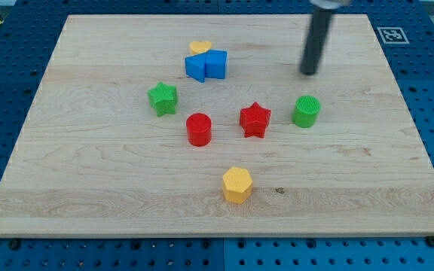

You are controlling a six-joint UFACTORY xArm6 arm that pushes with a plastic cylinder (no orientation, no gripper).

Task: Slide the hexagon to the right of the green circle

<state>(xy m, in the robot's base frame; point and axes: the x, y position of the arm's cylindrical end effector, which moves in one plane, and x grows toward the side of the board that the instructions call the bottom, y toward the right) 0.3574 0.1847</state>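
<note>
The yellow hexagon (pixel 237 184) lies near the view's bottom middle of the wooden board. The green circle (pixel 306 111) stands to the right of centre. My tip (pixel 308 73) sits above the green circle in the view, apart from it and far from the hexagon, up and to its right. The hexagon lies below and to the left of the green circle.
A red star (pixel 255 119) lies left of the green circle, a red circle (pixel 199 129) further left, and a green star (pixel 163 98) beyond. Two blue blocks (pixel 206 65) and a yellow heart (pixel 199 47) cluster near the top. The board edge (pixel 217 233) runs along the bottom.
</note>
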